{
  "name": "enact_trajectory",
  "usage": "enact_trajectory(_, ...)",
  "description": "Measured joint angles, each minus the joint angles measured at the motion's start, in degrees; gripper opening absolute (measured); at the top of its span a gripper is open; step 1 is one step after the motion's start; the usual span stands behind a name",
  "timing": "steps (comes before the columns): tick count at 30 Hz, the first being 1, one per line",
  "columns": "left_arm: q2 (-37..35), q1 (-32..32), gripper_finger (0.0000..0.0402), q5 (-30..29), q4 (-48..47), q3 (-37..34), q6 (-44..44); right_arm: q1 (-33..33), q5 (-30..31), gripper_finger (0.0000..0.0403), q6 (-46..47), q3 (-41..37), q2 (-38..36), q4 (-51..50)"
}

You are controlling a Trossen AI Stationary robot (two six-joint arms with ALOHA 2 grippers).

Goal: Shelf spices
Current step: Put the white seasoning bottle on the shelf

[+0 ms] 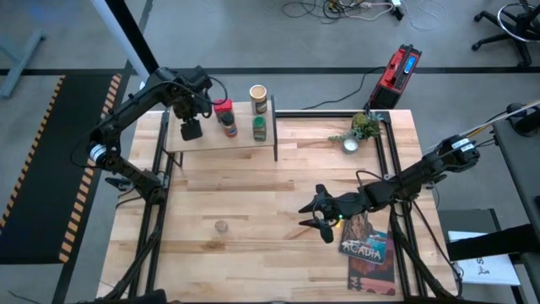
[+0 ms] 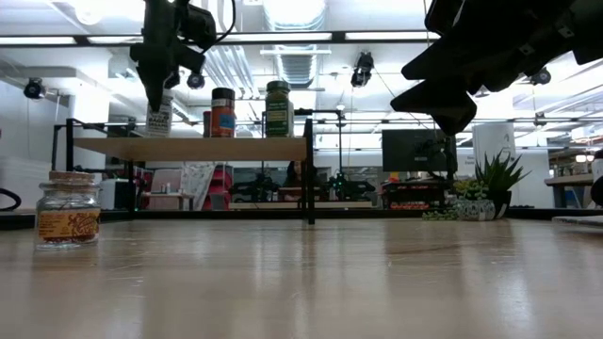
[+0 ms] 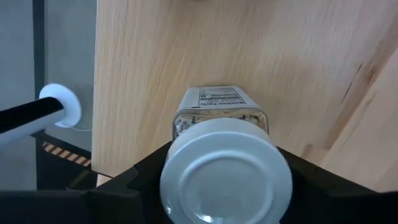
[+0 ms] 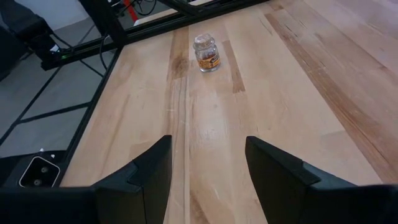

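Holding the white-capped clear jar (image 3: pixel 224 162) over the left end of the shelf (image 1: pixel 245 140), left gripper (image 1: pixel 191 127) clamped on its sides.

Reaching down from above, wrist bent over the light wood top; white cap facing the wrist camera, label visible. Right gripper (image 4: pixel 208 168) spread wide, low over the counter (image 1: pixel 253 203), pointing toward the cork-topped jar (image 4: pixel 205 53) standing alone well ahead.

The white-capped clear jar (image 3: pixel 225 163) is sitting upright at the shelf's (image 1: pixel 202 139) left end; red tin (image 1: pixel 224 113), green-lidded jar (image 1: pixel 259 127) and tan canister (image 1: pixel 258 97) are standing alongside. The cork-topped jar (image 2: pixel 67 209) is waiting alone on the tabletop.
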Motion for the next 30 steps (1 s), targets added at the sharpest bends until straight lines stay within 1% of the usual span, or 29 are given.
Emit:
enact_trajectory(9, 0.00, 0.02, 0.0189, -0.17, 0.29, -0.01, 2.24, 0.00, -0.02, 0.0181, 0.00, 0.00, 0.00, -0.02)
enact_trajectory(19, -0.13, 0.04, 0.0242, -0.68, 2.34, 0.01, 2.38, 0.00, -0.02, 0.0181, 0.00, 0.00, 0.00, -0.01)
enact_trajectory(24, -0.13, 0.00, 0.0257, -3.59, 2.32, 0.01, 2.88, 0.00, -0.02, 0.0181, -0.02, 0.00, 0.00, -0.02)
enact_trajectory(30, -0.22, 0.04, 0.0275, -4.02, 2.55, 0.01, 2.65, 0.00, 0.00, 0.0181, -0.04, 0.00, 0.00, 0.00)
